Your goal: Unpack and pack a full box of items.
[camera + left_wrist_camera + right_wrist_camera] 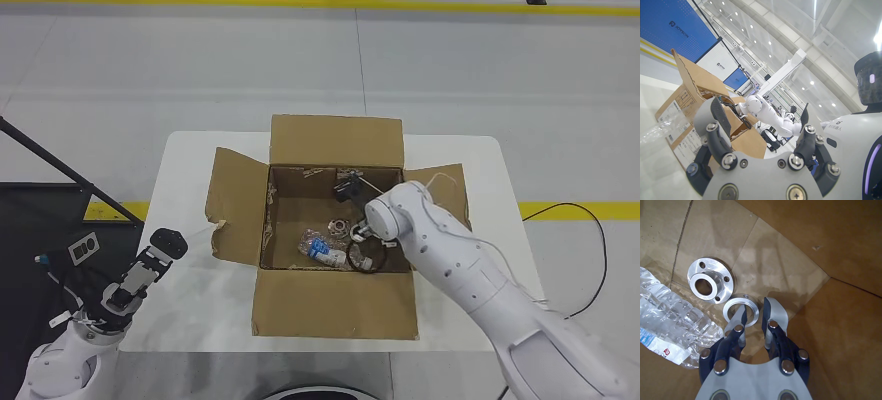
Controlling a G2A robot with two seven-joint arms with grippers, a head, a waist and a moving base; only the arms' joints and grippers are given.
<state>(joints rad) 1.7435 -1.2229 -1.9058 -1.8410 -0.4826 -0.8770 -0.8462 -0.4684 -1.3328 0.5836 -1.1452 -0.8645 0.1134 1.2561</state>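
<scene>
Your box (335,300) stands on the table (185,190); in it the bottle (668,313) lies beside the flange (710,282), the ring (740,299) just beside that. The right gripper (755,305) straddles the ring's wall; the left gripper (168,241) hangs left of the box

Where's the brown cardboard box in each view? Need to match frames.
Top view: brown cardboard box at centre of frame, flaps open.
Left wrist view: its labelled outer wall, beyond the open left hand.
Right wrist view: its inside floor, below the right hand.
Shared landmark: the white right arm, with its hand inside the box.
</scene>
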